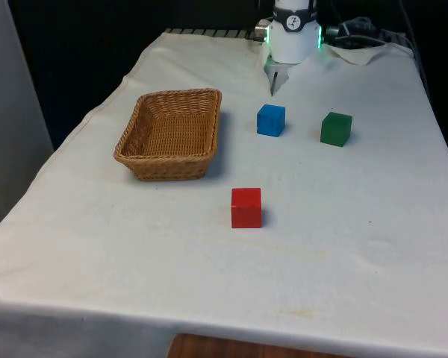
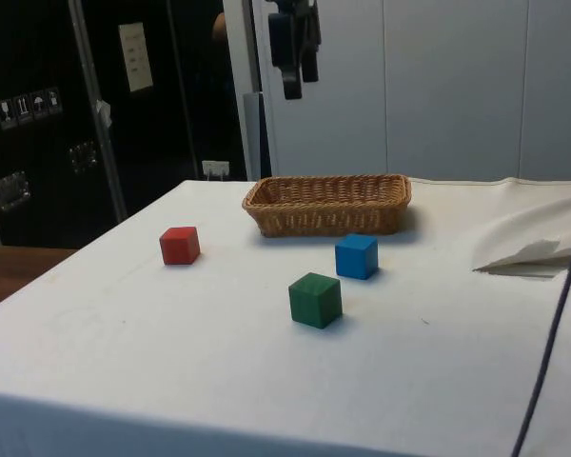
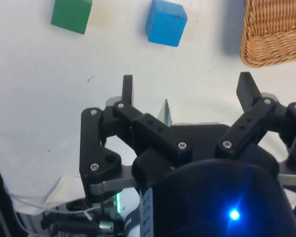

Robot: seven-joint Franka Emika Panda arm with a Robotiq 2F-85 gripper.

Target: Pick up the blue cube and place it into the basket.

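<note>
Nearest the front camera sits a small red solid cube (image 1: pixel 246 207). Beyond it, the small blue solid cube (image 1: pixel 271 120) rests flat on the white tablecloth (image 1: pixel 343 246), with a green cube (image 1: pixel 336 128) well apart on the front view's right and the woven wicker basket (image 1: pixel 145 165) on its left. It looks rigid, light and probably wooden, though that is hard to confirm; its flat painted faces may be a little slick, so a grip across two opposite side faces suits it. The black two-finger gripper (image 3: pixel 186 89) hangs high, fingers spread wide and empty.
</note>
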